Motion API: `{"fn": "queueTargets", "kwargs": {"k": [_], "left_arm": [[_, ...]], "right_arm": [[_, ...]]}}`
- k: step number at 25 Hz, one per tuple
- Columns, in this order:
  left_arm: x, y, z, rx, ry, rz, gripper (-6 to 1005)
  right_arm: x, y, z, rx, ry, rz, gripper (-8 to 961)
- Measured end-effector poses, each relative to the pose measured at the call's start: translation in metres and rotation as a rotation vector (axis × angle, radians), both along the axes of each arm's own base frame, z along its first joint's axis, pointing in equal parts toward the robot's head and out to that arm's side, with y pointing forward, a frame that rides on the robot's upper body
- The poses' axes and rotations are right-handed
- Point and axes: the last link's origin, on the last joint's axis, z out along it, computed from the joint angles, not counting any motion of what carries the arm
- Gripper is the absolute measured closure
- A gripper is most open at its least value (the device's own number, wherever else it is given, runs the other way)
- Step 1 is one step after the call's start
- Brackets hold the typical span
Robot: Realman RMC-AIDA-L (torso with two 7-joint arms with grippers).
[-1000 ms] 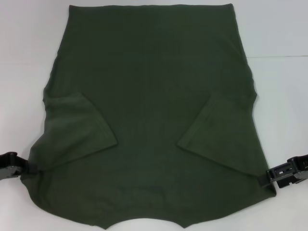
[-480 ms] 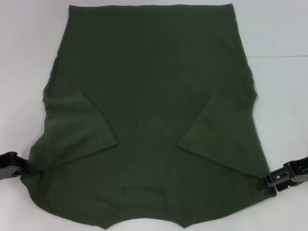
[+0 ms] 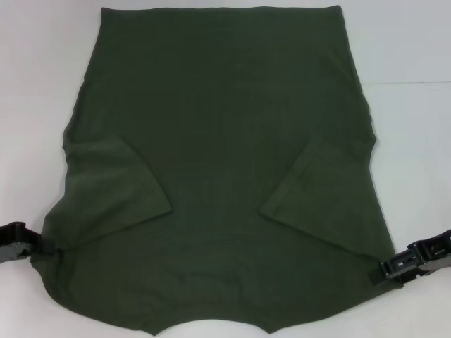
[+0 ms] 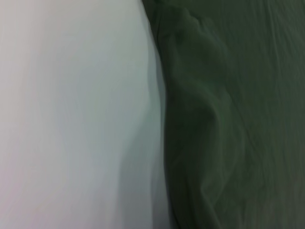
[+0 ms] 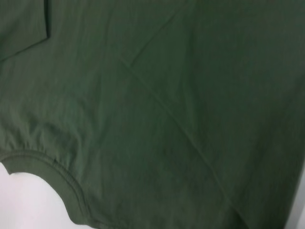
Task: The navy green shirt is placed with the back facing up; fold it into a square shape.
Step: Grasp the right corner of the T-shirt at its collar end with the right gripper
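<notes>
We see the navy green shirt (image 3: 225, 162) spread flat, back up, on the white table (image 3: 416, 141), filling most of the head view from 12 o'clock down to 6. Both sleeves are already turned in over the body: the left sleeve (image 3: 116, 190) lies at about 9 o'clock, the right sleeve (image 3: 317, 193) at about 4. The collar curve (image 5: 43, 167) sits at 6 o'clock, nearest us, and the hem runs along the far edge.

Our left gripper (image 3: 17, 243) is at 8 o'clock, touching the shirt's shoulder edge; our right gripper (image 3: 416, 262) is at 4 o'clock, at the opposite shoulder edge. We cannot tell whether our left pincer is apart, together, or clamped on cloth, or whether the right is apart or together; the fingertips are hidden at the fabric's edge, and the wrist views show only cloth and table.

We judge the step in hand to be taking hold of the two shoulder corners so the near half can be carried over toward the hem at 12 o'clock. To do it well we should bite both layers, sleeve included, at matching points on each side, lift evenly, keep the cloth lightly taut between the arms, and lay the shoulder line square to the hem so the side edges stack without a skew
</notes>
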Motion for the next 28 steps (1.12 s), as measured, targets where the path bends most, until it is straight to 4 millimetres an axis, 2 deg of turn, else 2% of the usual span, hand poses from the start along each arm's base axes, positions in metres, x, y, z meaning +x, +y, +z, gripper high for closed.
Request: {"fn": "queueTargets", "kwargs": {"k": [16, 28], "left_arm": [[0.0, 0.0, 0.0, 0.001, -0.001, -0.004, 994], [0.001, 0.001, 0.001, 0.005, -0.002, -0.009, 995]], "right_arm": [[-0.009, -0.001, -0.019, -0.005, 0.04, 0.006, 23], [-0.013, 0.001, -0.023, -0.01, 0.039, 0.012, 123]]}}
